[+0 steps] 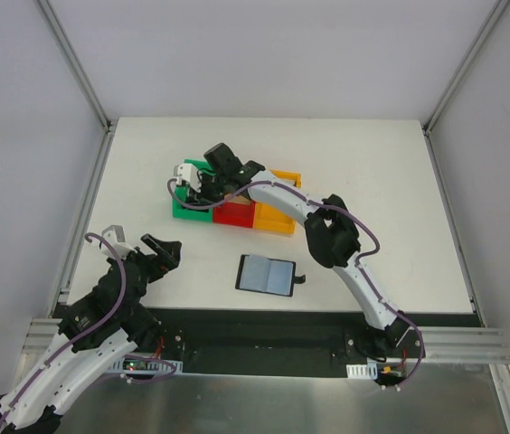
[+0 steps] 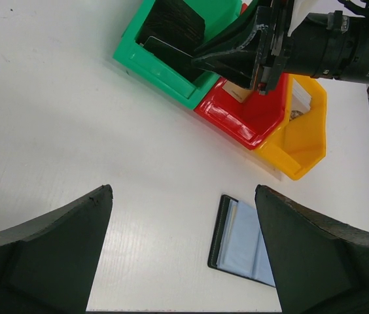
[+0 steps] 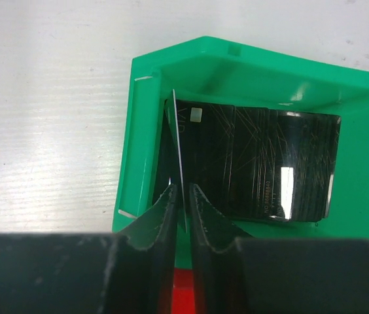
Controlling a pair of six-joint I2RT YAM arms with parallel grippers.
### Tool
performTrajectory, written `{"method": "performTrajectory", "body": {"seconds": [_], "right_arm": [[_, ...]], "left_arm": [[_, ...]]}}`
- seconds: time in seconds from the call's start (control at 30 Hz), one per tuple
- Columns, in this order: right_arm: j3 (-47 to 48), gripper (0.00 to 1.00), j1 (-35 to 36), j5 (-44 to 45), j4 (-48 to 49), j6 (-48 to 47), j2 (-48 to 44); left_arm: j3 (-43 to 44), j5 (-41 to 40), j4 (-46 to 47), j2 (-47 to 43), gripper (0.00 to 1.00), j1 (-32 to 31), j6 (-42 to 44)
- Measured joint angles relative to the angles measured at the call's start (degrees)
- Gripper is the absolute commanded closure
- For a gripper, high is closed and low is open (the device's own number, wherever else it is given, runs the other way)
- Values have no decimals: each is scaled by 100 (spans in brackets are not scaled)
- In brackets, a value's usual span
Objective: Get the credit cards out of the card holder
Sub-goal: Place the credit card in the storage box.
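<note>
Poising right gripper over the far green bin, fingers a sliver apart round an edge-on card (gripped or loose, cannot tell), black card lying flat beneath. Holding left gripper wide apart, near left. Showing holder open, near centre.

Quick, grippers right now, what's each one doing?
Left gripper: open, holding nothing.
Right gripper: almost shut, a thin card edge-on between its jaws over the green bin; whether it grips cannot be told.
</note>
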Motion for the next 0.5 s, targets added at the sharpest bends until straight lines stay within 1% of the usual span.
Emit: {"method": "performTrajectory", "body": {"seconds": [0.2, 0.3, 0.4, 0.47, 0.5], "right_arm": [[236, 87, 2, 35, -289, 184, 101], [247, 90, 2, 68, -343, 195, 101], [258, 91, 9, 94, -376, 212, 101], [258, 90, 24, 109, -389, 212, 101], [258, 88, 31, 127, -391, 214, 101]], "left_arm": [[-2, -63, 2, 4, 10, 0, -2], [-2, -63, 2, 4, 10, 0, -2], [-2, -63, 2, 4, 10, 0, -2], [-2, -63, 2, 4, 10, 0, -2], [-2, -63, 2, 4, 10, 0, -2]]}}
